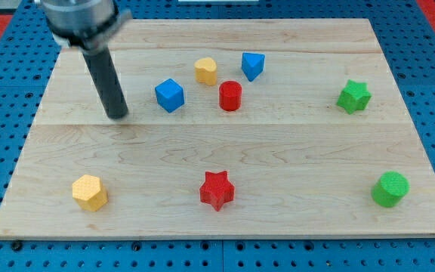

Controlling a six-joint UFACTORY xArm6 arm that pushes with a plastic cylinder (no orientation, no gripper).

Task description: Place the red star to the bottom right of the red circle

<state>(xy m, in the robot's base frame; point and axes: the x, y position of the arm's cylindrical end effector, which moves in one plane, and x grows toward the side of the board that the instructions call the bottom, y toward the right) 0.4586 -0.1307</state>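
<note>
The red star [217, 190] is seen low on the tabletop [293, 151], well below the red circle [230, 96] and slightly to its left, so an up-and-right push is judged necessary. My tip [117, 115] rests far off at upper left, beside the blue cube [169, 95], touching nothing. No end effector exists: only 1 bare rod, grasping nothing.

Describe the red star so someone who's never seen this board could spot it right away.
Start at the wooden board and follow its bottom edge to the middle. The red star sits there alone, between the yellow hexagon and the green circle. It is the only red pointed block; the red circle is round.
</note>
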